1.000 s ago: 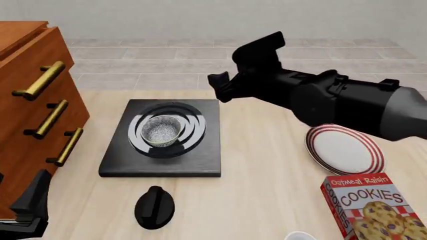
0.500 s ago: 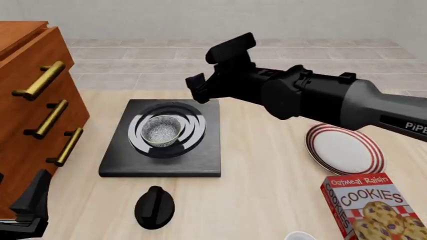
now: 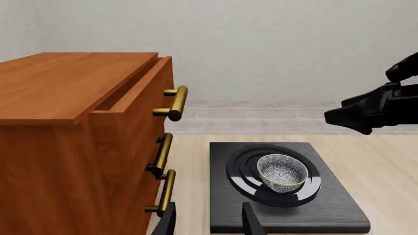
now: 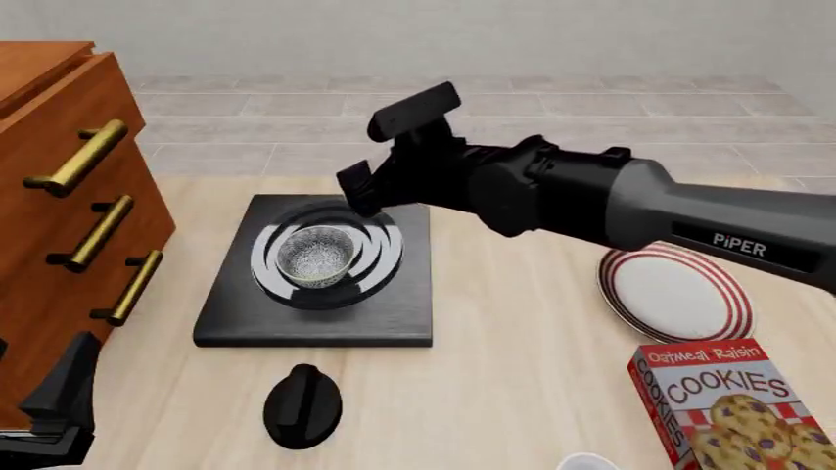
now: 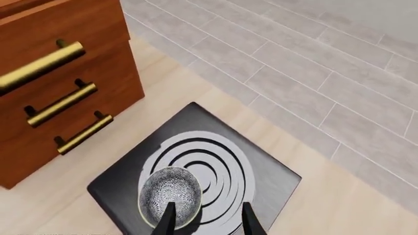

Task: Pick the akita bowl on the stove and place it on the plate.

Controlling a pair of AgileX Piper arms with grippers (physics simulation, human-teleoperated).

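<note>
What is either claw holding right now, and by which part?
Nothing is held. The right claw is open above the stove, clear of the akita bowl, which sits on the burner. The left claw is open and empty too.

One small speckled akita bowl [image 4: 317, 257] sits on one black stove [image 4: 317, 304], and one red-striped plate [image 4: 675, 294], one black round knob [image 4: 301, 405] and one box of oatmeal raisin cookies [image 4: 731, 406] lie on the one table [image 4: 523, 392]. One wooden drawer cabinet [image 4: 66, 215] shows three brass handles [image 4: 98, 233]. Two robot arms are present, each ending in one gripper: the right gripper [image 4: 372, 176] and the left gripper [image 4: 53, 416].
</note>
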